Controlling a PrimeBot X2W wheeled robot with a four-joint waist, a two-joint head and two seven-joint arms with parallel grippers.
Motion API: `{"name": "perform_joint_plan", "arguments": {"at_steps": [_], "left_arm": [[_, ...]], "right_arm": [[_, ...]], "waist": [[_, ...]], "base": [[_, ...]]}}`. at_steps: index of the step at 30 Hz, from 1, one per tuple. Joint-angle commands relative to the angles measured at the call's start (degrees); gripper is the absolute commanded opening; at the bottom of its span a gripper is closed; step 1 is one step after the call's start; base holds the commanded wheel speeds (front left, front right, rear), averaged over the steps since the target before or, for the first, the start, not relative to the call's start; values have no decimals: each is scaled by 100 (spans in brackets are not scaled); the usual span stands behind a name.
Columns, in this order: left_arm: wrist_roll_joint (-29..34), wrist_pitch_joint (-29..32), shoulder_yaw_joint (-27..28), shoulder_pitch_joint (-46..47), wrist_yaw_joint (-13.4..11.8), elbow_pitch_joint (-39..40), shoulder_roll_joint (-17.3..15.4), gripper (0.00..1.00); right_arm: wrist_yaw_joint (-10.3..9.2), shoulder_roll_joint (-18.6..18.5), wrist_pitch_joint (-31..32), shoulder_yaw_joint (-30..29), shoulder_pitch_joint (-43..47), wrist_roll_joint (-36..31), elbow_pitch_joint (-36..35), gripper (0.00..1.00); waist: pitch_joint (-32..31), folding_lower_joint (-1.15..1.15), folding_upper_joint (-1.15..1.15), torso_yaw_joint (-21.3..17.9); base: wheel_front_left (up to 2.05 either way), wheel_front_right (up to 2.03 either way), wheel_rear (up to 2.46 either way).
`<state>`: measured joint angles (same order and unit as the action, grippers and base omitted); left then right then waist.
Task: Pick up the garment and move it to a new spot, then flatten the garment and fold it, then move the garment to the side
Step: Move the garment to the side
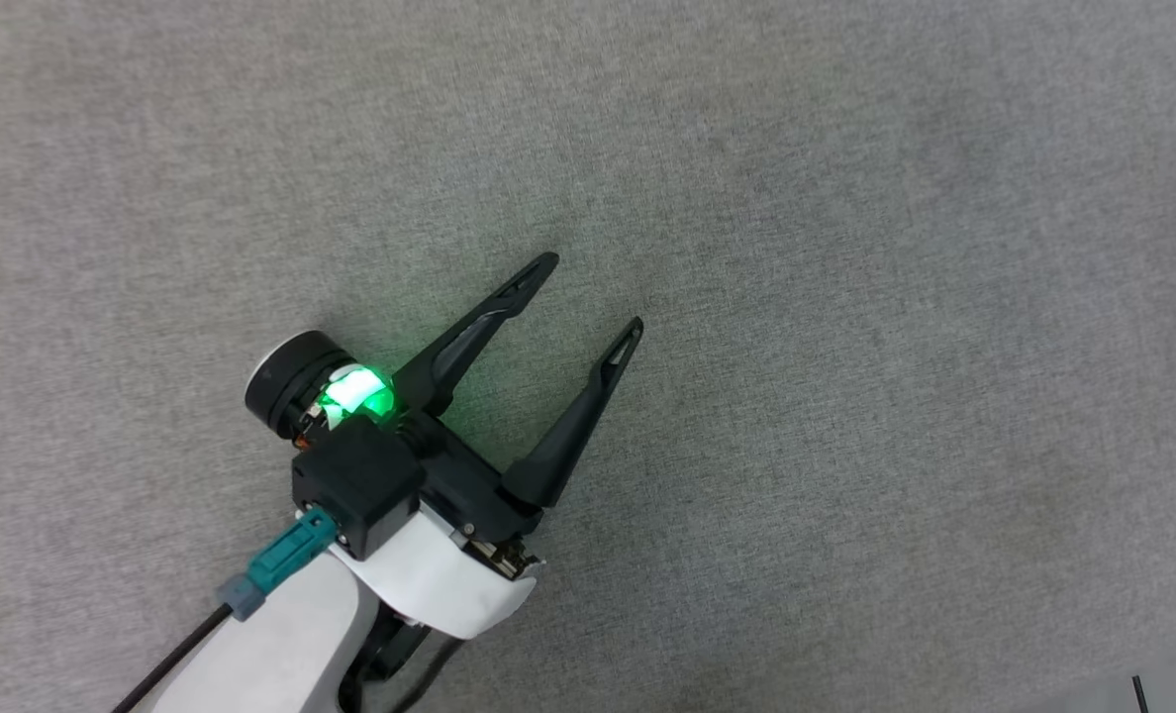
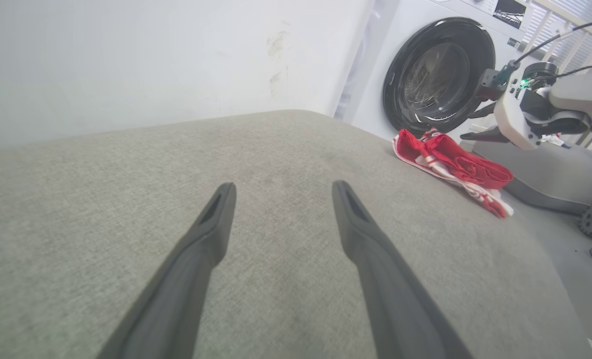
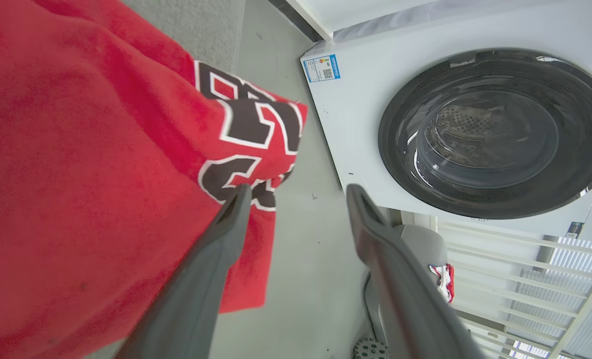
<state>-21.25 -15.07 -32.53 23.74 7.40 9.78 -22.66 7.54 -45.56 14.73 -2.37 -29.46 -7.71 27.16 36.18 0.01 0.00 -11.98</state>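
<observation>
Two tools, both released, fingers spread wide. Left tool (image 1: 590,295) low over the grey fabric bench (image 1: 845,446), well apart from the garment (image 2: 455,167). Garment crumpled red-and-white at the bench's right edge, just beside the right tool (image 3: 298,192), with a washing machine (image 3: 495,134) beyond.

Matt woven surface (image 1: 845,297), cloth garment (image 2: 455,164), glossy washer door (image 3: 495,134)

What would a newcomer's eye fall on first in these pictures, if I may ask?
The red garment stands out, bunched at the far edge of the grey surface before a white washing machine with a dark round door. In the head view, the left tool hovers open, a green light glowing at its wrist.
</observation>
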Motion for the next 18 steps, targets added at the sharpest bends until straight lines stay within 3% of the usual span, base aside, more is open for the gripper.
{"name": "perform_joint_plan", "arguments": {"at_steps": [1,10,18], "left_arm": [[-48,-12,75,-96,9,-20,79,100],[-99,-11,1047,-691,2,-211,536,100],[19,-12,2193,-1507,-11,-328,919,100]], "right_arm": [[-10,72,-96,-60,-108,-84,-55,100],[-10,640,-665,-286,-229,42,-702,100],[-8,1731,-1424,-426,247,378,-1571,100]], "waist": [[-200,-1,0,65],[-1254,-1,0,365],[-2190,-1,0,742]], "base": [[0,0,0],[0,0,0],[0,0,0]]}}
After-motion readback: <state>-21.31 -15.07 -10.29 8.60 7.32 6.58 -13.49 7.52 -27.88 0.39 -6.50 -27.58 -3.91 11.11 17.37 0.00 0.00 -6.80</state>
